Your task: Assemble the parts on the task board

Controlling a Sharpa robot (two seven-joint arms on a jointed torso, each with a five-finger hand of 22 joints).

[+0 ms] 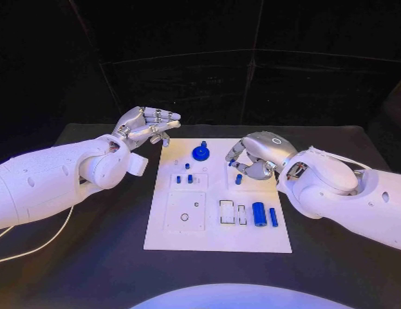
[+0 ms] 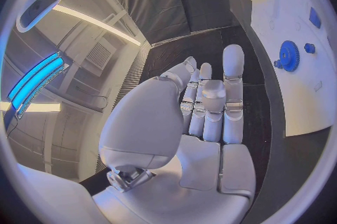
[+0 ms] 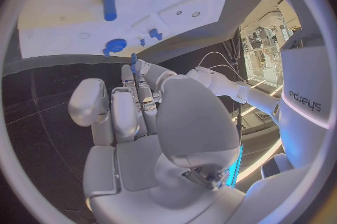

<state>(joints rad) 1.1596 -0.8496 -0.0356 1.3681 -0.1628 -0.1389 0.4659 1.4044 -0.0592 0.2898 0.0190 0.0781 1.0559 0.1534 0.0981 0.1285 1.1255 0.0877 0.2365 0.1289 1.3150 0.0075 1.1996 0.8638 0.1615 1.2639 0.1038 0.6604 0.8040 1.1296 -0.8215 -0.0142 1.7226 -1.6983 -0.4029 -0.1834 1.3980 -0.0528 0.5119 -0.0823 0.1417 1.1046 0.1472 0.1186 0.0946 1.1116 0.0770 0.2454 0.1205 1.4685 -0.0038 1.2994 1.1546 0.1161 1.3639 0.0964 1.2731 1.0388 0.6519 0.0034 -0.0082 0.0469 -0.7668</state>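
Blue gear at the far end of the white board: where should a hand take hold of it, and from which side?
Probably grip the blue gear by its toothed rim, coming straight down from above. It lies flat on the task board, so the sides are the graspable part. The empty left hand hovers nearby.

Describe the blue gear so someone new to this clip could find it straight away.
Start at the white task board in the middle of the black table. Near its far edge, between the two hands, sits the blue gear. It is the only round, toothed part; the other blue pieces are small pegs or cylinders.
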